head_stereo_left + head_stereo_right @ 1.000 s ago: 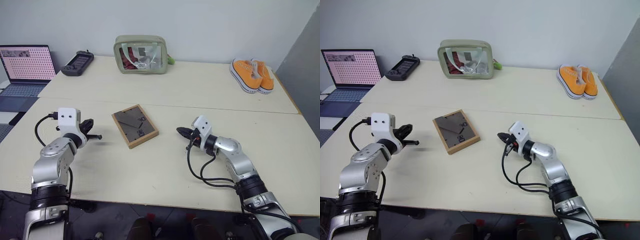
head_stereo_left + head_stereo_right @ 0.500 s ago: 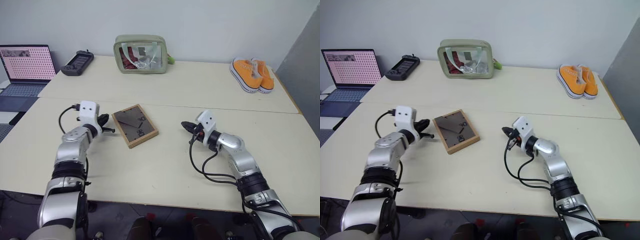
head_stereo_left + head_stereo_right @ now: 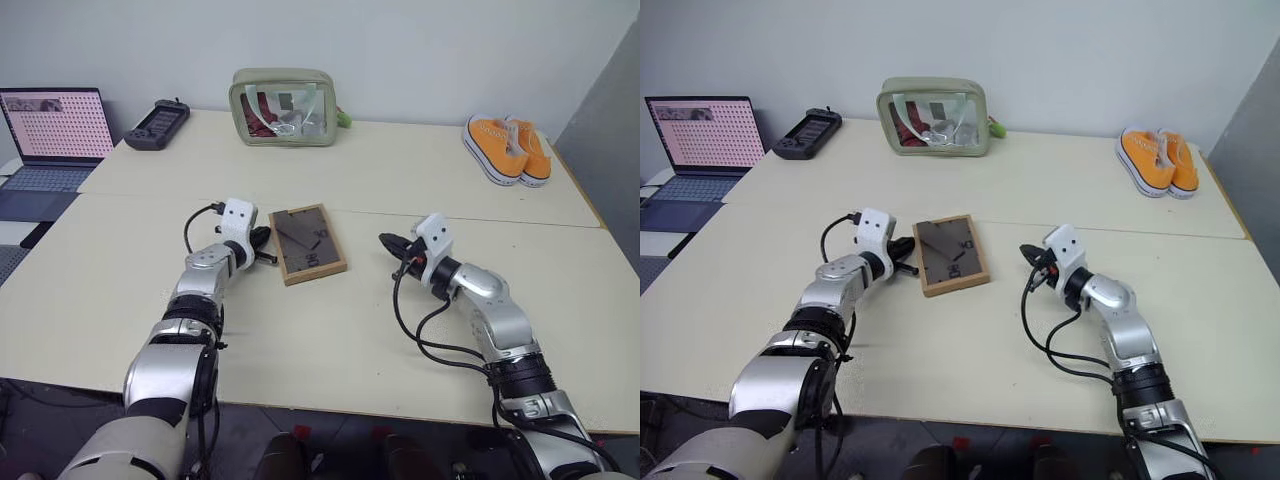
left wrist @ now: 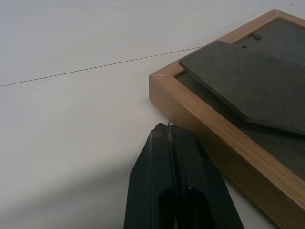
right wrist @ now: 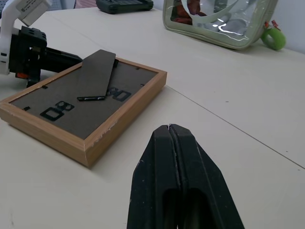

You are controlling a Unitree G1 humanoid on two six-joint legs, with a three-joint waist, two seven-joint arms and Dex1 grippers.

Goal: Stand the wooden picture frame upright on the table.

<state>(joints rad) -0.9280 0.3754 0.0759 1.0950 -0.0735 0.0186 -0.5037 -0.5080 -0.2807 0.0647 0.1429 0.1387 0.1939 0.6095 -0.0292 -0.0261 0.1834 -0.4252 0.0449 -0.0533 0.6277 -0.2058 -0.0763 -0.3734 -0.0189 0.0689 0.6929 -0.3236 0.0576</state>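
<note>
The wooden picture frame [image 3: 310, 243] lies flat on the pale table [image 3: 300, 330], dark back panel and fold-out stand facing up, just in front of the seam. My left gripper [image 3: 268, 258] is shut with nothing in it. In the left wrist view its tips [image 4: 169, 128] sit against the frame's [image 4: 228, 95] wooden side near a corner. To the frame's right, my right gripper [image 3: 388, 241] is shut and empty, a short gap away and pointing at it. The right wrist view shows the frame [image 5: 86, 100] beyond my right gripper [image 5: 169, 129], with the left gripper [image 5: 47, 57] at its far side.
A green transparent pouch [image 3: 282, 108] stands at the back centre. Orange shoes [image 3: 505, 148] are at the back right. A laptop [image 3: 50, 130] and a black game controller [image 3: 155, 123] sit at the back left. The table seam [image 3: 150, 197] runs across.
My left gripper has swept right to the frame's left side. The frame has slid right and turned squarer to the table. My right gripper has drawn back slightly to the right.
</note>
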